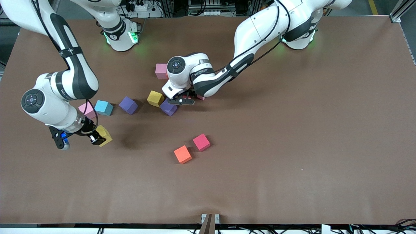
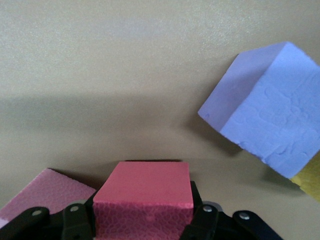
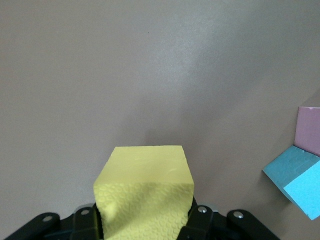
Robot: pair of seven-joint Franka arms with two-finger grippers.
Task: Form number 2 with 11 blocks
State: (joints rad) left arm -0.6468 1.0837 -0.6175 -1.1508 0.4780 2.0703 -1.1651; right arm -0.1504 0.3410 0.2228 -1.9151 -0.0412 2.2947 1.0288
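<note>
Already both arms are loaded: the right gripper (image 3: 145, 222), at the front view's lower left, clamps a yellow block (image 3: 145, 197); the left gripper (image 2: 142, 222), upper centre, clamps a crimson block (image 2: 145, 192) beside the purple block (image 2: 267, 112).

A brown worktop (image 1: 292, 146) fills the view, matte and faintly creased. At the worktop's edge nearest the front camera, about midway along, sits a small grey bracket (image 1: 210, 218). Past the edge where the arms' bases stand, cables (image 1: 143, 8) and metal frame rails (image 1: 398, 11) lie off the worktop.
</note>
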